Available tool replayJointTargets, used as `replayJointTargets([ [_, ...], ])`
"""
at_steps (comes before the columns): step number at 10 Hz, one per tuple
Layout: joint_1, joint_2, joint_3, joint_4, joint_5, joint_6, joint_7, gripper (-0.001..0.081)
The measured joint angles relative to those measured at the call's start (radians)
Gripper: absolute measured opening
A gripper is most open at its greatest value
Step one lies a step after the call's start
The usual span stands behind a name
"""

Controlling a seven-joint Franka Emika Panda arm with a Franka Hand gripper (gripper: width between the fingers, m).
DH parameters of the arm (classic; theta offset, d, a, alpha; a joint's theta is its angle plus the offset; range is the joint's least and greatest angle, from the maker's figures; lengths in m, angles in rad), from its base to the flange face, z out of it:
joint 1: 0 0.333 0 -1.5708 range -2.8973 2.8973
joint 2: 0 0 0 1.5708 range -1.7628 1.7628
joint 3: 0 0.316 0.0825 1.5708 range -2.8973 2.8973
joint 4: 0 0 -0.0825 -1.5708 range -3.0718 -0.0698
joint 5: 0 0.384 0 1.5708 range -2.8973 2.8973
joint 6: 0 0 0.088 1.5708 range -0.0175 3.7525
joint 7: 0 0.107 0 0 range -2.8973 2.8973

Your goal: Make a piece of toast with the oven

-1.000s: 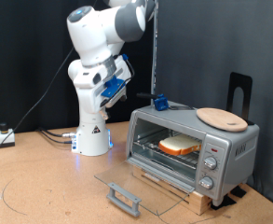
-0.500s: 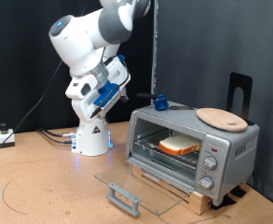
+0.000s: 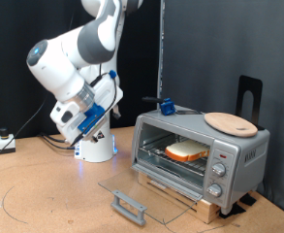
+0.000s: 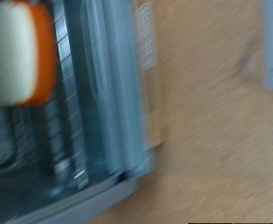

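The piece of toast lies flat on the wire rack inside the silver-grey oven at the exterior view's right. The oven's glass door is folded down open, its handle towards the bottom. My gripper hangs at the exterior view's left, well away from the oven, with nothing seen in it. The wrist view is blurred. It shows the toast, the rack and the open door's edge; no fingers show there.
A round tan wooden plate lies on the oven's top, with a small blue object beside it. The oven stands on a wooden base. A black stand rises behind it. Cables and a white box lie at far left.
The arm has swung down and towards the exterior view's left, away from the oven. The toast, the door and the plate have not moved.
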Motion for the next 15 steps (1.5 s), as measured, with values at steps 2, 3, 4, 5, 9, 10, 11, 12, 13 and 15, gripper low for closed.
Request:
replayJointTargets([
  [2, -0.003, 0.029, 0.009, -0.003, -0.003, 0.046, 0.000, 0.0807],
  [3, -0.003, 0.035, 0.009, 0.004, -0.055, -0.007, 0.015, 0.0807],
  [4, -0.004, 0.060, 0.011, 0.022, -0.129, -0.089, 0.064, 0.0807],
  [5, -0.006, 0.112, 0.013, 0.043, -0.153, -0.151, 0.111, 0.0807],
  [9, -0.001, 0.362, 0.003, 0.071, -0.223, -0.040, 0.268, 0.0807],
  [10, 0.010, 0.410, -0.005, 0.074, -0.268, 0.015, 0.322, 0.0807],
  [11, 0.029, 0.459, -0.016, 0.091, -0.296, 0.043, 0.367, 0.0807],
  [12, 0.028, 0.458, -0.015, 0.090, -0.296, 0.041, 0.358, 0.0807],
  [13, 0.018, 0.458, -0.011, 0.085, -0.246, 0.038, 0.295, 0.0807],
  [15, -0.016, 0.467, -0.015, 0.072, -0.147, 0.004, 0.169, 0.0807],
])
